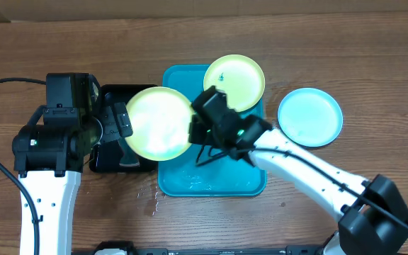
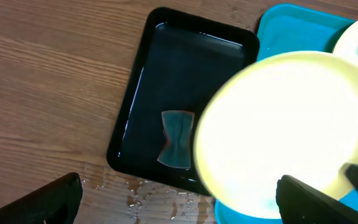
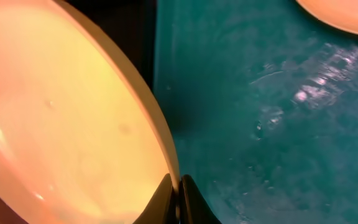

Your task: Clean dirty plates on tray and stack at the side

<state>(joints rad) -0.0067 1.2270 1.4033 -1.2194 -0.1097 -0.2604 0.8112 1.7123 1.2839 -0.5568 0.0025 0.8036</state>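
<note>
Wooden bench (image 1: 374, 42) bore the tray (image 1: 218, 180); right end effector (image 3: 179, 199) pinched the yellow plate (image 1: 158, 122) by its rim above the black tray (image 1: 108, 159); left end effector (image 1: 121, 120) stood spread, empty; cleaning step, next move probably needing the sponge (image 2: 177, 138).

We see a brown wood-grain worktop (image 1: 374, 49), a turquoise tray (image 1: 214, 180) and a glossy black tray (image 2: 166, 74). The first plate (image 1: 158, 122) is plain pale yellow-green. The second plate (image 1: 234, 81) is the same shade with a small dark speck, and the third plate (image 1: 310, 117) is light blue.
</note>
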